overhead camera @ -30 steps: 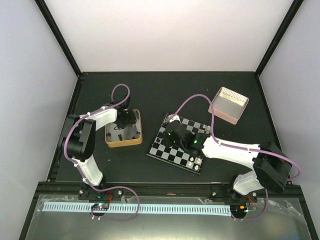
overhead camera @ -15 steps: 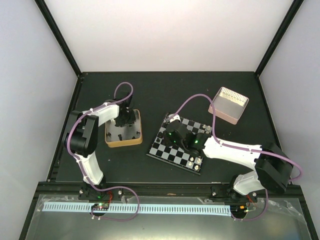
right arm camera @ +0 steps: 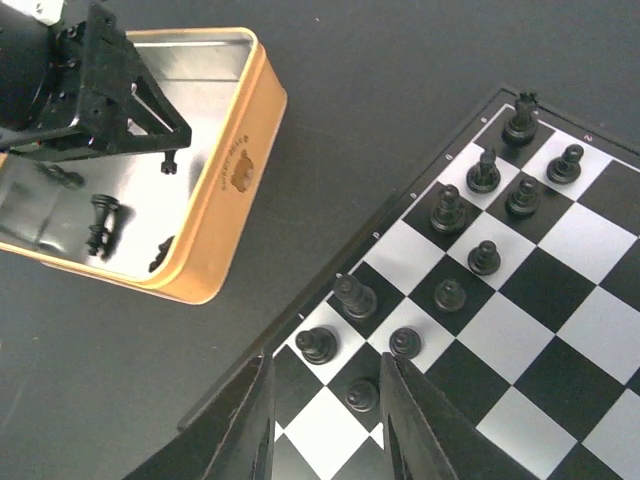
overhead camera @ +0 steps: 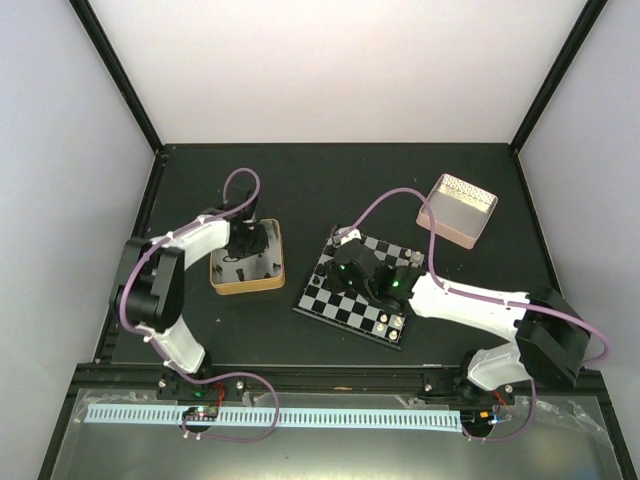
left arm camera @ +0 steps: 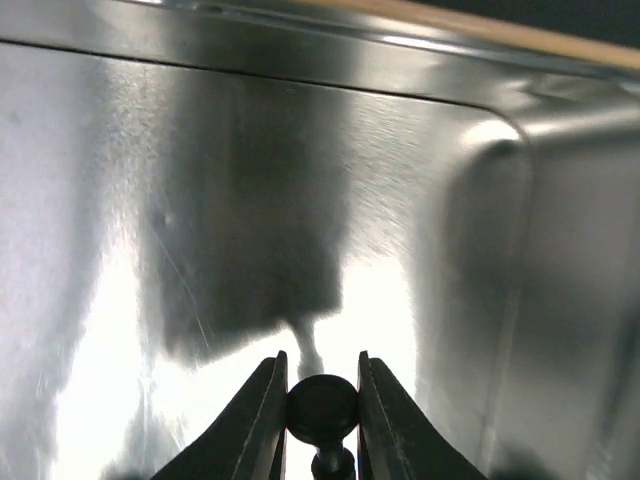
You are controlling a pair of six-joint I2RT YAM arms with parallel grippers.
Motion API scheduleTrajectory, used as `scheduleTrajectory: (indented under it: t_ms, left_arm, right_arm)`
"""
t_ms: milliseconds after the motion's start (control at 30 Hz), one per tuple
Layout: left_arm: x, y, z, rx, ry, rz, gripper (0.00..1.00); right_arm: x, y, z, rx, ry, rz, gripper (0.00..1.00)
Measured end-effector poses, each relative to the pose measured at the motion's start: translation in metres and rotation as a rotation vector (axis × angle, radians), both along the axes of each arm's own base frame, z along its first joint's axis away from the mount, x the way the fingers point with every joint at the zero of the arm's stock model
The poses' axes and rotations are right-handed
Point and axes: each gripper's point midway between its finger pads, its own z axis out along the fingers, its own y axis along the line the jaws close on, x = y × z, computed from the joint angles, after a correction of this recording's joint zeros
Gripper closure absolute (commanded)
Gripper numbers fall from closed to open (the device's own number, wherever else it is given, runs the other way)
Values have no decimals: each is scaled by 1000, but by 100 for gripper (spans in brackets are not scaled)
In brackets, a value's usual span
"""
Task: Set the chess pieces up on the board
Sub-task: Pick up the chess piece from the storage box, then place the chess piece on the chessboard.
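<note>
1. Left gripper [left arm camera: 322,398]: jaws pinched on the round head of a black pawn [left arm camera: 322,410], inside the tin [left arm camera: 560,250].
2. Right gripper [right arm camera: 326,412]: fingers spread, nothing between them; it hovers over the board [right arm camera: 560,330] at the corner facing the tin.
3. Step in hand, as judged: the pick is made. You next lift the pawn, carry it toward the board and hand it over to the right gripper.
4. Edges: raise the pawn above the tin's gold rim before moving sideways.
5. Room: the chess pieces [right arm camera: 447,210] already standing crowd that board corner, and the right arm lies across the board, so approach from above.
</note>
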Motion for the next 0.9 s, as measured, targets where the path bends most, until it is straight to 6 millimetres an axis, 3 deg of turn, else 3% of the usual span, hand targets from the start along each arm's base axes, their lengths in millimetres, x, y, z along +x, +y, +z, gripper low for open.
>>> scheduleTrajectory:
  t_ms: [100, 333, 500, 667, 900]
  left_arm:
    - [-7, -6, 23, -70, -57, 8, 88]
    - [-19, -41, 104, -398, -269, 25, 88]
    - [-36, -65, 145, -636, -311, 48, 88]
    - [-53, -86, 170, -845, -287, 85, 87]
    - [-77, -116, 179, -1045, -157, 120, 87]
  right_arm:
    - [-1, 1, 9, 37, -11, 3, 66]
    - [-3, 10, 46, 151, -84, 47, 60]
    - [-5, 22, 68, 202, -148, 128, 47]
    - [-7, 34, 85, 248, -210, 193, 42]
    - [-10, 48, 99, 273, -281, 252, 42]
